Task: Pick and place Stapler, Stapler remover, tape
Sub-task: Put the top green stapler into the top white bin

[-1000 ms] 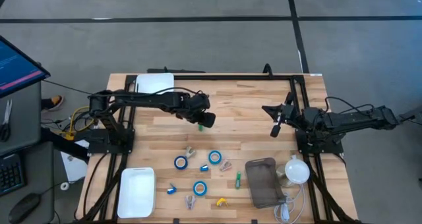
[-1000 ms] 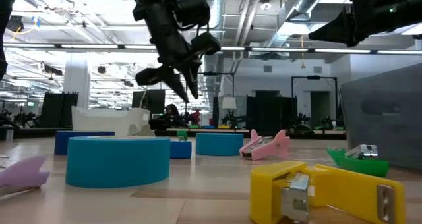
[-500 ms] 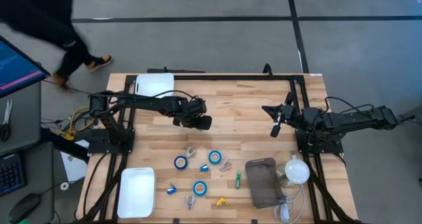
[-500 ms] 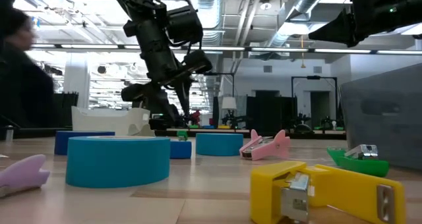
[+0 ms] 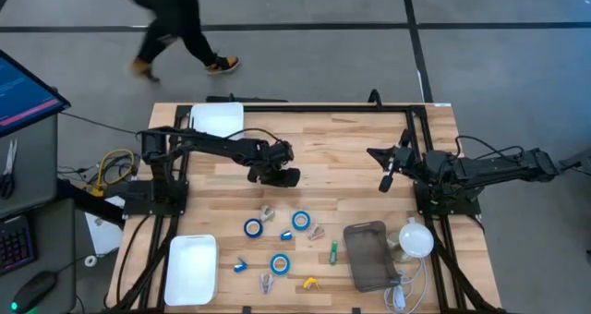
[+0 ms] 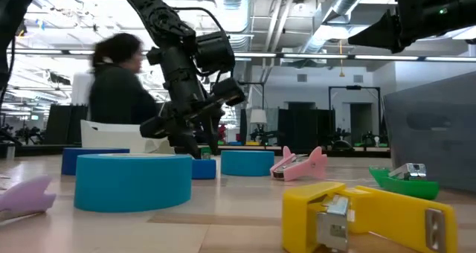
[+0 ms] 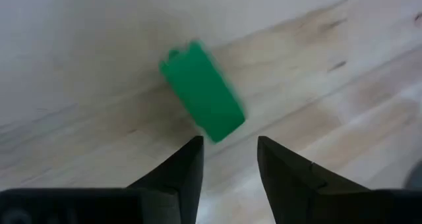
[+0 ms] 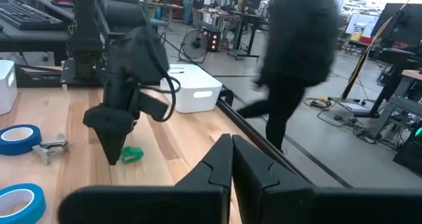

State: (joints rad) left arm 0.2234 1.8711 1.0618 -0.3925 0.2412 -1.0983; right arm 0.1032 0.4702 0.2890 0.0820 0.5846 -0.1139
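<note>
My left gripper [image 5: 280, 177] hangs low over the table's middle, pointing steeply down, its fingers open. A small green oblong piece [image 7: 202, 92] lies flat on the wood just beyond the fingertips [image 7: 190, 159], and the fingers are clear of it. The right wrist view shows the same green piece [image 8: 132, 155] beside my left gripper [image 8: 112, 153]. Three blue tape rolls [image 5: 253, 227] [image 5: 300, 221] [image 5: 280, 264] lie flat nearer the front edge. My right gripper [image 5: 388, 180] waits shut and level in the air at the table's right.
One white tray [image 5: 217, 118] stands at the far left, another [image 5: 191, 270] at the near left. Small metal claw pieces [image 5: 266, 212], a green stapler [image 5: 333, 251] and a yellow one [image 5: 310, 283] lie among the rolls. A grey plastic bin lies at the near right. A person [image 5: 175, 23] walks beyond the far edge.
My left gripper has come down toward the table over the green piece and has tipped more steeply, rolling a little. The green piece has stayed where it lay. A person has walked along the floor beyond the far edge, from left toward the right.
</note>
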